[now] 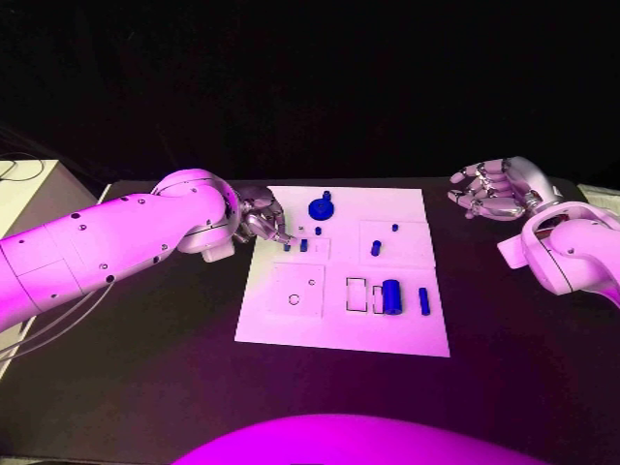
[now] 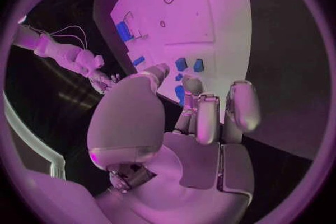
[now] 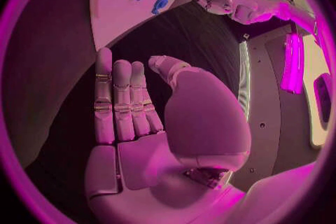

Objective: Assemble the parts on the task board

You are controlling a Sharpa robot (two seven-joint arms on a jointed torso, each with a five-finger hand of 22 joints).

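Looking down from the head, the left hand (image 1: pixel 262 219) hovers at the board's (image 1: pixel 341 329) left edge, just beside small blue parts (image 1: pixel 303 245); the right hand (image 1: pixel 495 190) hangs off the far right corner, well apart. The left wrist view shows fingers (image 2: pixel 207 117) spread, empty, parts (image 2: pixel 181 64) just past the tips. The right wrist view shows straight, empty fingers (image 3: pixel 119 106), with the board (image 3: pixel 119 0) beyond them.

One white task board (image 1: pixel 341 329) lies on the counter (image 1: pixel 157 387). About six small blue parts (image 1: pixel 391 294) sit on it. Two robot hands, left hand (image 1: pixel 264 218) and right hand (image 1: pixel 492 189).
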